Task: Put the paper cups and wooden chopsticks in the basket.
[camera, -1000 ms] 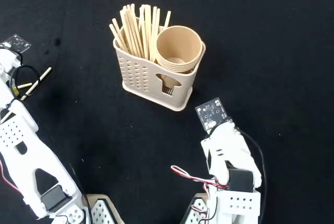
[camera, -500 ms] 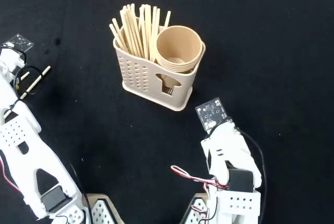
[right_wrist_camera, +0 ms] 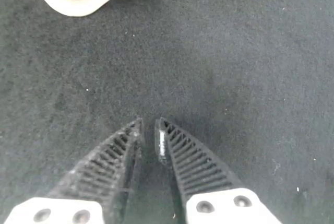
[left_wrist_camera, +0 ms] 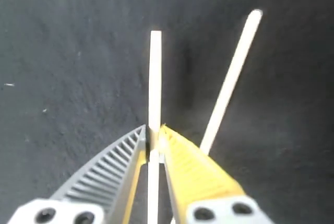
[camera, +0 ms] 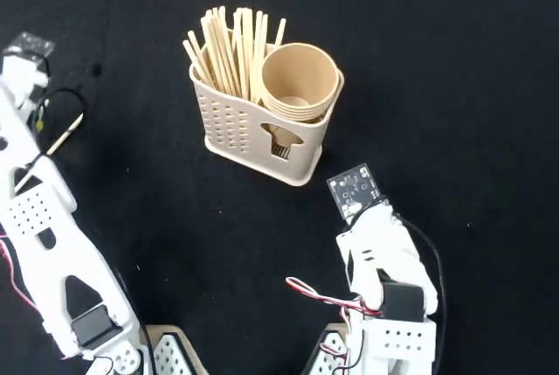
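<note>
Loose wooden chopsticks, 2, at the table's (camera: 454, 86) 9 o'clock edge: first chopstick (left_wrist_camera: 155, 78) clenched in the left gripper (left_wrist_camera: 155, 139), long axis in line with the fingers; second chopstick (left_wrist_camera: 229, 83) on the cloth just beside, splaying away. Basket (camera: 240, 135), 1, toward 12 o'clock, holds one upright chopstick bundle (camera: 231, 47) and one nested stack of paper cups (camera: 299, 82), mouths up, number unclear. Right gripper (right_wrist_camera: 148, 127), 1, at the basket's 5 o'clock, closed on nothing.
</note>
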